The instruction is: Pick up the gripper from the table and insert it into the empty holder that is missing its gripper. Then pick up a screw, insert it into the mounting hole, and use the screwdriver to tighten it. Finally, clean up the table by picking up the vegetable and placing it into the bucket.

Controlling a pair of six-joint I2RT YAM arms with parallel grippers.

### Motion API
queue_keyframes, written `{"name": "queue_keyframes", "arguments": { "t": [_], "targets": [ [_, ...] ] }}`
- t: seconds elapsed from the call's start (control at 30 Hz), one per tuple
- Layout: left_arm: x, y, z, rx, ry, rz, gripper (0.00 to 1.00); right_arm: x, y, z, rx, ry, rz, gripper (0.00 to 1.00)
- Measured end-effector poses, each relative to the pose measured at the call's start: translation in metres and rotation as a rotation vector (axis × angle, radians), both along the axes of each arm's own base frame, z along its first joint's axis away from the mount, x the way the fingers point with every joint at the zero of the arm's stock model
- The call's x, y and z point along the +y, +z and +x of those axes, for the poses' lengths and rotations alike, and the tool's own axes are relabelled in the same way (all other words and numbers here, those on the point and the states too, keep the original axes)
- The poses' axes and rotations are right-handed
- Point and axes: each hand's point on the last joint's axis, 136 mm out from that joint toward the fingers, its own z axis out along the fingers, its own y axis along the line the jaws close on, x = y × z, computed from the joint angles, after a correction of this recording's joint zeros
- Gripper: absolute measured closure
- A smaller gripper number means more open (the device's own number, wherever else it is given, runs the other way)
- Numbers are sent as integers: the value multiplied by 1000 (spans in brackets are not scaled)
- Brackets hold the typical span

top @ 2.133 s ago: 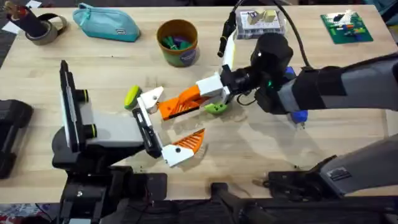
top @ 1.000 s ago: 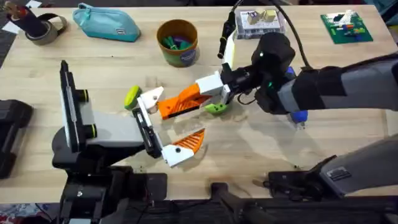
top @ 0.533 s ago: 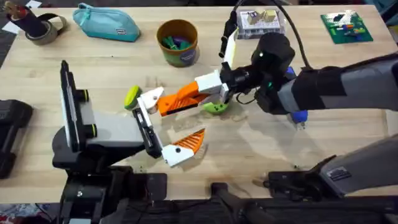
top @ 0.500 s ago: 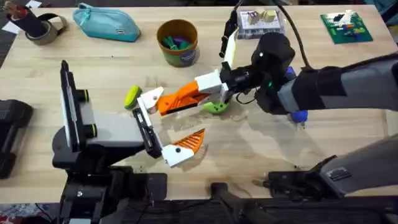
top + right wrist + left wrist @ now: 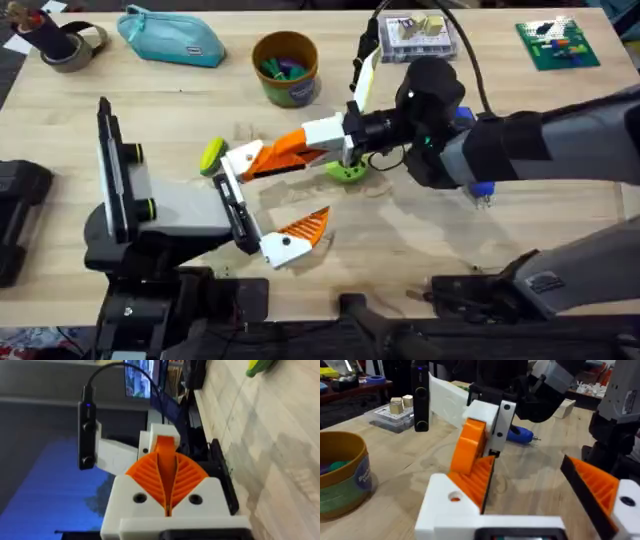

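My right gripper [image 5: 354, 134] is shut on the orange ribbed gripper [image 5: 285, 152], holding it off the table. Its base end points left and sits in the white holder [image 5: 240, 157] beside the yellow-green vegetable [image 5: 211, 155]. In the left wrist view the held gripper [image 5: 472, 455] stands in the holder [image 5: 445, 507]. My left gripper [image 5: 272, 196] stands open, its one mounted orange finger [image 5: 298, 232] far from the holder. The light-green screw holder lies under the right wrist. The blue screwdriver [image 5: 482, 186] pokes out from behind the right arm. The bucket [image 5: 285, 68] stands at the back.
A teal pouch [image 5: 170, 38] and a tape roll [image 5: 70, 45] sit at the back left. A clear parts box [image 5: 418, 35] and a green board [image 5: 556, 44] lie at the back right. The right arm spans the table's right half.
My right gripper has carried the orange gripper leftward, and its base end has gone from short of the holder to inside it. The left arm has stayed still.
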Motion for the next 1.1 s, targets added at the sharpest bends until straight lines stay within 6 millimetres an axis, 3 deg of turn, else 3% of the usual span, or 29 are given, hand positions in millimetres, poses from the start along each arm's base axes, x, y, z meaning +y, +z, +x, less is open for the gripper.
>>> {"name": "queue_keyframes", "arguments": {
  "t": [0.63,1.1],
  "targets": [
    [3,0,6,0,40,2,13,15,3,8,-8,-33,-16,983],
    [3,0,5,0,34,2,13,15,3,7,-27,-8,-22,983]
  ]
}}
